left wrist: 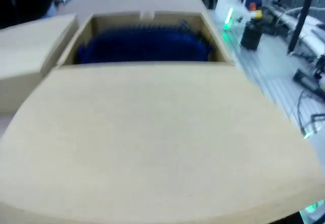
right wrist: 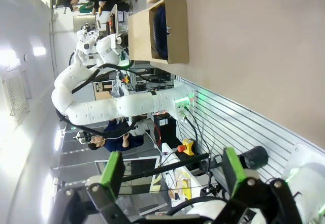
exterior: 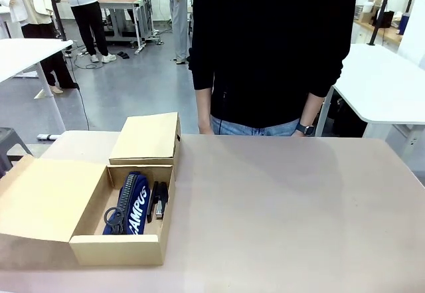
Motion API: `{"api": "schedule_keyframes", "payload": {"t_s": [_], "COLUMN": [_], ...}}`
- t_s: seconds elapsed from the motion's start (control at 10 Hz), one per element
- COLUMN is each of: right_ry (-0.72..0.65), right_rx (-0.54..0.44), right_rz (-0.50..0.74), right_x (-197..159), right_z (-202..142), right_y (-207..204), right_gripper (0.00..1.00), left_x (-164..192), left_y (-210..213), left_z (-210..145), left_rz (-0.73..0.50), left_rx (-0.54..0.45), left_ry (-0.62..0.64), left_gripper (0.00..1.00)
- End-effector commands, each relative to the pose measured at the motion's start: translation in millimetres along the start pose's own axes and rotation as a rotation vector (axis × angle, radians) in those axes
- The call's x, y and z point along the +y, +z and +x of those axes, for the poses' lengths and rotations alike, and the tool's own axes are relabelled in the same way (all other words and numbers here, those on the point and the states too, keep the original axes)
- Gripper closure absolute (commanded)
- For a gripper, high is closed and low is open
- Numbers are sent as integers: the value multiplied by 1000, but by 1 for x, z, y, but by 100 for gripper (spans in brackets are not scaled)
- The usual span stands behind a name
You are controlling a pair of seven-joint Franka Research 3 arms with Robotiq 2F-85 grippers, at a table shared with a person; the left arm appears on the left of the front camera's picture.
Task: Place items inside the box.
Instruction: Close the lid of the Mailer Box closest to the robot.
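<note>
The counter (exterior: 279, 206) lies bare from about 12 through 3 to 6 o'clock, giving wide passage. At 9 o'clock the box (exterior: 116, 248) blocks the way: its larger compartment stands open from above, partly filled by the navy "CAMPUS" pouch (exterior: 135, 203) and staplers (exterior: 159, 200); its lid (exterior: 43, 200) spreads toward 9. The person (exterior: 272, 54) stands at 12.

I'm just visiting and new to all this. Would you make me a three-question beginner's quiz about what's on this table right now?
1. True or false: the box's larger compartment stands open.
2. What word is printed on the navy pouch inside it?
A. CAMPUS
B. SCHOOL
C. OFFICE
3. Fill in: the smaller compartment's lid is ____.

Key
1. True; its flap lies folded out to the side.
2. A
3. closed
</note>
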State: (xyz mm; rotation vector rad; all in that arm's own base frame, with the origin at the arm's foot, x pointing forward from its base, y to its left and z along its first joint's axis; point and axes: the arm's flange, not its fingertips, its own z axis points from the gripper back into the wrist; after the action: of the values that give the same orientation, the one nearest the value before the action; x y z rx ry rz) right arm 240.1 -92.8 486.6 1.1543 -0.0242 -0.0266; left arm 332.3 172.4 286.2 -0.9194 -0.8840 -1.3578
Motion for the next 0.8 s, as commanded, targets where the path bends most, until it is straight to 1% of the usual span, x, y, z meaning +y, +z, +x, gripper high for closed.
{"api": "schedule_keyframes", "payload": {"t_s": [0.0, 0.1, 0.2, 0.3, 0.4, 0.5, 0.6, 0.7], "right_ry": [17, 17, 17, 17, 17, 17, 17, 17], "right_rx": [3, 3, 3, 3, 3, 3, 3, 3], "right_rz": [8, 8, 8, 8, 8, 8, 8, 8], "right_x": [1, 1, 1, 1, 1, 1, 1, 1], "right_z": [-1, -1, -1, -1, -1, -1, -1, -1], "right_y": [2, 2, 2, 2, 2, 2, 2, 2], "right_gripper": [0, 0, 0, 0, 0, 0, 0, 0], "left_x": [-21, -28, -39, -47, -55, -60, -61, -61], "left_y": [-2, -6, -16, -38, -71, -101, -133, -164], "left_z": [-28, -10, 11, 30, 47, 57, 61, 59], "left_rz": [-24, -39, -89, -107, -105, -160, -148, -127], "left_rx": [-109, -156, -229, -263, -269, -246, -195, -115], "left_ry": [-93, -137, -161, -160, -145, -126, -141, -116], "left_gripper": [0, 0, 0, 0, 0, 0, 0, 0]}}
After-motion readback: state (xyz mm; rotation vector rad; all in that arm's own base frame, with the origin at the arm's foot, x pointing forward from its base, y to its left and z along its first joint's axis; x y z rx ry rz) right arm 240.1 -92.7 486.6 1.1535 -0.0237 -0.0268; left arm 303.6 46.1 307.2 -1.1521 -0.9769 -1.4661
